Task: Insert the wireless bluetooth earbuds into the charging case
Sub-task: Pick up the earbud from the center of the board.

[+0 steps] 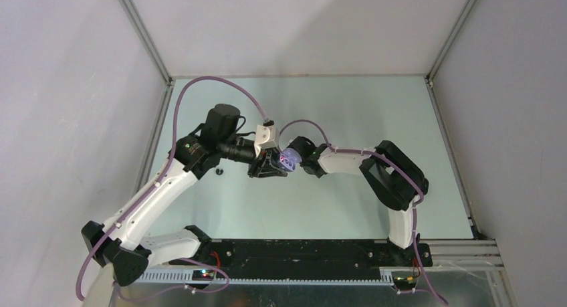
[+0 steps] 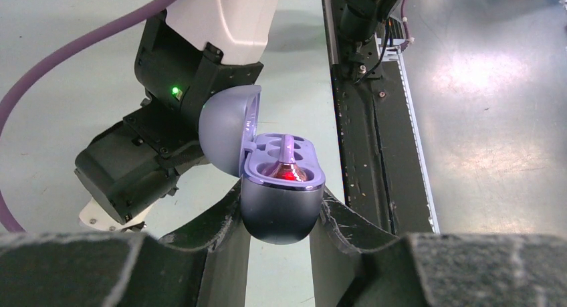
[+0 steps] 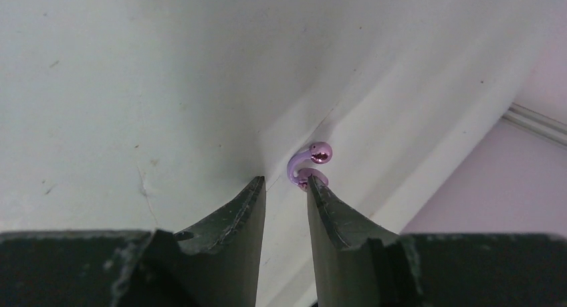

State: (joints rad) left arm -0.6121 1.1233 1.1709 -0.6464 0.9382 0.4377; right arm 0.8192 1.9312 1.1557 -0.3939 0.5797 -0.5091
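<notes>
Left gripper (image 2: 282, 197) is clamped on the open charging case (image 2: 279, 217); a pale purple earbud (image 3: 309, 165) sits at the tips of the slightly parted right gripper (image 3: 286, 180), possibly not pinched, far below the case, close to the table top.

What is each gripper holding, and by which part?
Left gripper clamps the open charging case by its lower shell. A purple earbud touches the right gripper at its tips, by one end bulb; whether pinched, cannot tell.

White arms (image 1: 157, 190), black joints (image 1: 394, 176), purple cables (image 1: 200, 83).
</notes>
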